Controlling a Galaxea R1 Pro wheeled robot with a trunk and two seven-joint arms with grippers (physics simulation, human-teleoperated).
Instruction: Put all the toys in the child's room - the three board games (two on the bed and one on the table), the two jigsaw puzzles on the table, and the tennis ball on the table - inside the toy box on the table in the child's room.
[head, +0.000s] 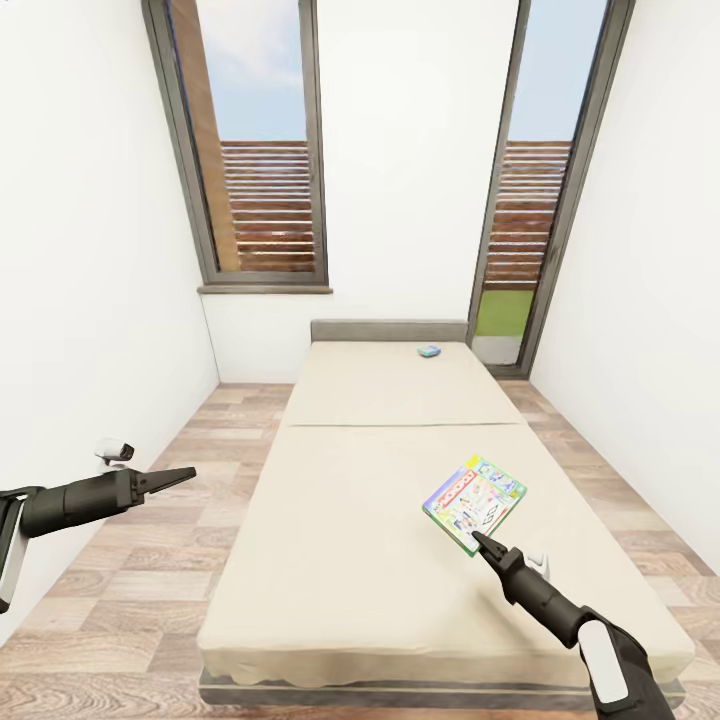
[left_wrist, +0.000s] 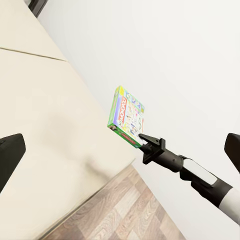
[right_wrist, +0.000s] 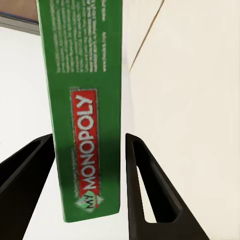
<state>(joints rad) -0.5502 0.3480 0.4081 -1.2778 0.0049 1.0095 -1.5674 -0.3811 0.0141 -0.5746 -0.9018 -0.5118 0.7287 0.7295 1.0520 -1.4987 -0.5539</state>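
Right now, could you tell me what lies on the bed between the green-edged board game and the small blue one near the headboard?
Only bare bed, seen in the head view.

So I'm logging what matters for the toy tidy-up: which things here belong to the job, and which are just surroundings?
Part of the job:
- green-edged board game, held off the bed by the right gripper
- small blue board game near the headboard
- bed, where the games lay

Just there:
- windows
- wood floor
- left gripper, holding nothing
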